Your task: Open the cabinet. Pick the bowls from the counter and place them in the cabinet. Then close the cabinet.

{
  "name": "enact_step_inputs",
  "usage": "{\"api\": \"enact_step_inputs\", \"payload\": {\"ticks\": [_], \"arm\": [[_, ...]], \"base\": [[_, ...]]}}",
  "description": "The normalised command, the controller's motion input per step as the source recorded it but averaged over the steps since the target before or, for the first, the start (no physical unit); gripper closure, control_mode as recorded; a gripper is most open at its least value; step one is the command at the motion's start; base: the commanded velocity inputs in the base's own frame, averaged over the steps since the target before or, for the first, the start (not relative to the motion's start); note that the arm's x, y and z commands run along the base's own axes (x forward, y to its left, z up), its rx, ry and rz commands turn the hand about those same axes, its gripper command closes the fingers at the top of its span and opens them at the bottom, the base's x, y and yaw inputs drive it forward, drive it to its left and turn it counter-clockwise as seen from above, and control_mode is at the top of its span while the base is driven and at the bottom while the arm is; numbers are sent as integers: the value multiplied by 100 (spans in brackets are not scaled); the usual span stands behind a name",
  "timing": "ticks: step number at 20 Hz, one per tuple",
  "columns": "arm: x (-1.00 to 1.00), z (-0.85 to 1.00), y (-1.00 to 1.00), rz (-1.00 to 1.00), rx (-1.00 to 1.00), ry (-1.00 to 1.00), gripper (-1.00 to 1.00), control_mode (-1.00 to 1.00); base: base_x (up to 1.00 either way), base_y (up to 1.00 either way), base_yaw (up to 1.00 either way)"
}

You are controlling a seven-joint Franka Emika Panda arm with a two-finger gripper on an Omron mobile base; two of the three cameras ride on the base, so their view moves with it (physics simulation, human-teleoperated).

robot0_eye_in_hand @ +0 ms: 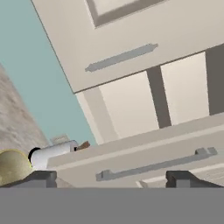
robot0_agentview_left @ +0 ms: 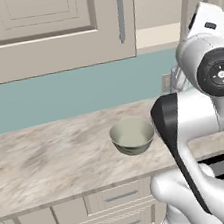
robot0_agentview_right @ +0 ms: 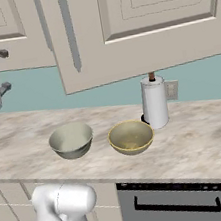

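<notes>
I see two round bowls — grey-white (robot0_agentview_right: 71, 140) and tan (robot0_agentview_right: 131, 136) — side by side on the marbled counter (robot0_agentview_right: 198, 141); gripper (robot0_eye_in_hand: 111, 178) fingers spread wide, empty, facing the panelled cabinet (robot0_eye_in_hand: 144, 35).

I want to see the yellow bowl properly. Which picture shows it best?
The right base view shows the yellow bowl best: all of it, rim and cream inside, on the counter between the grey-white bowl and the paper towel roll. The hand view catches just its edge. The left base view has the grey-white bowl.
</notes>
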Motion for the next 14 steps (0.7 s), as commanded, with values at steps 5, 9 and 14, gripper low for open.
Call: {"api": "enact_step_inputs", "payload": {"ticks": [5, 9, 14], "arm": [[60, -5, -8, -5, -18, 24, -100, -100], [82, -8, -16, -4, -12, 18, -100, -100], [67, -5, -4, -6, -10, 6, -100, -100]], "base": [[0, 0, 0], [0, 0, 0], [0, 0, 0]]}}
